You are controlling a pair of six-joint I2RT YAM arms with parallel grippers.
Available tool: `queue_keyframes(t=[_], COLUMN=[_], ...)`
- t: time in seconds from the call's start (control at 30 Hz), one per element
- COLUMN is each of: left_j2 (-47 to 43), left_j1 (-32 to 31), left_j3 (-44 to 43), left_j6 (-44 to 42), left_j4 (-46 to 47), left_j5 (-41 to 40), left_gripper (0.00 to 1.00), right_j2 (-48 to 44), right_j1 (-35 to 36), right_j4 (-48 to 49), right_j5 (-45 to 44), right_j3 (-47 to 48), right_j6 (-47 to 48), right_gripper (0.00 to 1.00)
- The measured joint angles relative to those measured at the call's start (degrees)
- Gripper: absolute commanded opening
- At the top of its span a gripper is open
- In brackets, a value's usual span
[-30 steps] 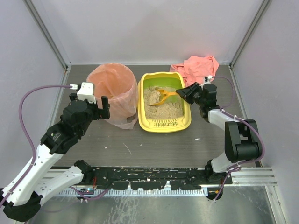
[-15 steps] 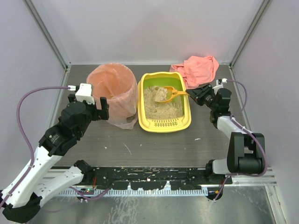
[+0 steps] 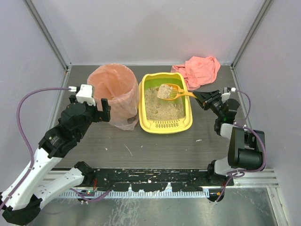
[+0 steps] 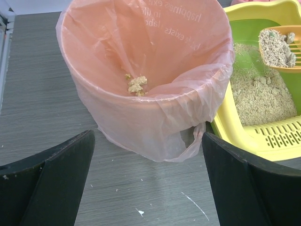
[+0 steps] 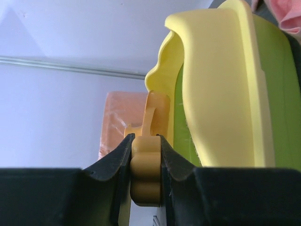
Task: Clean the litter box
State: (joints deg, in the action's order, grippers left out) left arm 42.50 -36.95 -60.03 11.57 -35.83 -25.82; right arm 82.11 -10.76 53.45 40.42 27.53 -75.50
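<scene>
The yellow litter box (image 3: pixel 143 101), green inside with beige litter, sits mid-table, its slotted rim (image 4: pixel 281 138) toward me. My right gripper (image 3: pixel 199 96) is shut on the handle of an orange scoop (image 3: pixel 171 92), whose head holds a load of litter above the far half of the box. In the right wrist view the black fingers (image 5: pixel 117 157) clamp the orange handle (image 5: pixel 146 176) beside the box's yellow wall (image 5: pixel 221 89). My left gripper (image 3: pixel 101 109) stands open and empty next to the pink-bagged bin (image 3: pixel 113 92), its fingers (image 4: pixel 51 181) high over the table.
The round bin's pink bag (image 4: pixel 141 52) has a small clump of litter at its bottom (image 4: pixel 136 84). A pink cloth (image 3: pixel 200 69) lies at the back right. White specks dot the dark tabletop (image 3: pixel 127 149). Frame posts and walls close the sides.
The right arm drew back to the right and lifted the scoop out of the litter, now loaded. The left arm stayed put.
</scene>
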Motion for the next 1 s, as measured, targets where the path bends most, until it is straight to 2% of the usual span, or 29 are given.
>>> queue_keyframes(t=[0.33,1.0], left_j2=[0.04,1.18], left_j1=[0.0,0.0], left_j3=[-0.28,-1.57], left_j6=[1.11,1.51], left_j4=[-0.09,-0.04], left_j5=[0.59,0.76], left_gripper=[0.98,0.98], right_j2=[4.15,4.87], right_j1=[-0.9,1.09], right_j4=[11.13,11.19], right_j5=[2.51,0.79], right_j3=[-1.75,-2.91], right_j6=[-8.04,-9.14], right_gripper=[0.01,0.01])
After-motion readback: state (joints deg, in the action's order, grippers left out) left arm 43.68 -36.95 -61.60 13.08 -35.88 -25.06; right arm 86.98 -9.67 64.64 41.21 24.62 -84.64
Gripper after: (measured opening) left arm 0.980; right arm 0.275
